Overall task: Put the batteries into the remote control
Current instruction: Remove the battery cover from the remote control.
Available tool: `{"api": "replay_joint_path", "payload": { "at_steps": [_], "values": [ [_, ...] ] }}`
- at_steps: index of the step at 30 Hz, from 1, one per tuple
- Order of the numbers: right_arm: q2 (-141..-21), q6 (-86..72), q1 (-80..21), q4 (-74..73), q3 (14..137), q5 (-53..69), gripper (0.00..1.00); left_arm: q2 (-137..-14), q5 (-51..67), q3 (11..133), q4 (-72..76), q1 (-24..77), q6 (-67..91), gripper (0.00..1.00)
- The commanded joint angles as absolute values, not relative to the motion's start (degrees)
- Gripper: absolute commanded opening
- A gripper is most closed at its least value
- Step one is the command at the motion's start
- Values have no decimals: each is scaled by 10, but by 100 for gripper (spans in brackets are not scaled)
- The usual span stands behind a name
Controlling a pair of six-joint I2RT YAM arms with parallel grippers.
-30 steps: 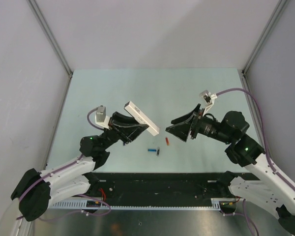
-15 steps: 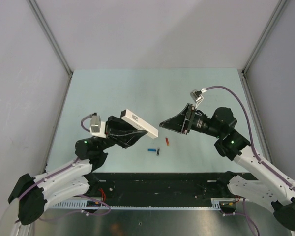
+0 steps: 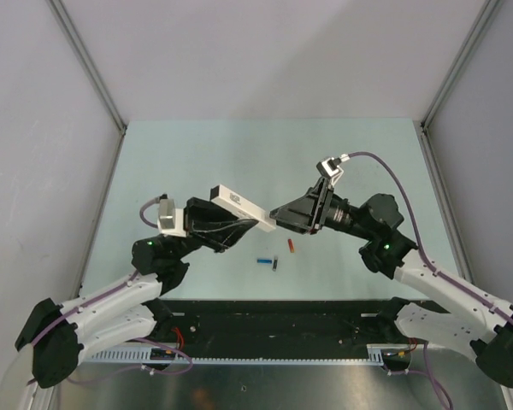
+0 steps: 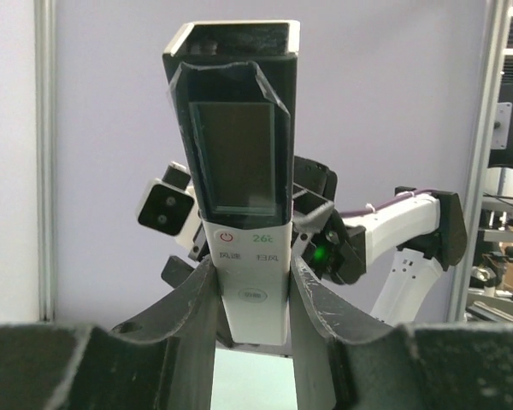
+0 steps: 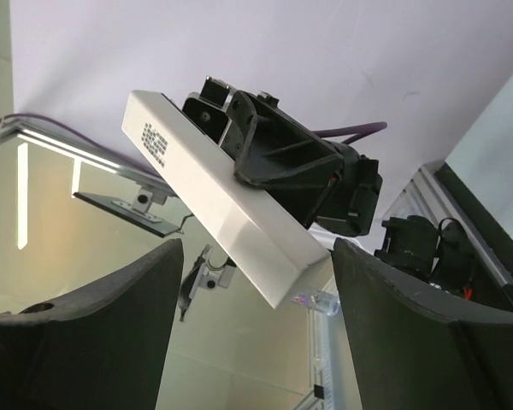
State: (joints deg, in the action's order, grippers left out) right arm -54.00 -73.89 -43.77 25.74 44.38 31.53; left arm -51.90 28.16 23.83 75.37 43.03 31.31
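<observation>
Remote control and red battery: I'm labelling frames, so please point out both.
remote control (image 3: 244,208), top external view, middle of its white body.
red battery (image 3: 291,247), top external view, middle of the cylinder.

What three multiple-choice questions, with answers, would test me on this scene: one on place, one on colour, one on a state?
1. The batteries lie: A in the remote; B on the table; C in a box.
2. The remote's body is: A white; B red; C blue.
3. The right gripper is: A shut on a battery; B open; C shut on the remote.
Answers: B, they lie loose on the table below the arms; A, its shell shows white in every view; B, its fingers stand wide apart in the wrist view.
</observation>
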Motion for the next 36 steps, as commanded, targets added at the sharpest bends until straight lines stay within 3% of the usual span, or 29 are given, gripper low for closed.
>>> {"api": "replay_joint_path", "payload": {
  "at_steps": [1, 15, 36],
  "values": [
    [-555, -802, -436, 398, 416, 334, 75, -523, 230, 265, 962, 433, 331, 0],
    [-622, -900, -439, 593, 403, 332, 69, -520, 245, 274, 962, 437, 359, 0],
    [-667, -938, -456, 658, 403, 331, 27, -514, 243, 268, 963, 439, 352, 0]
  ]
}}
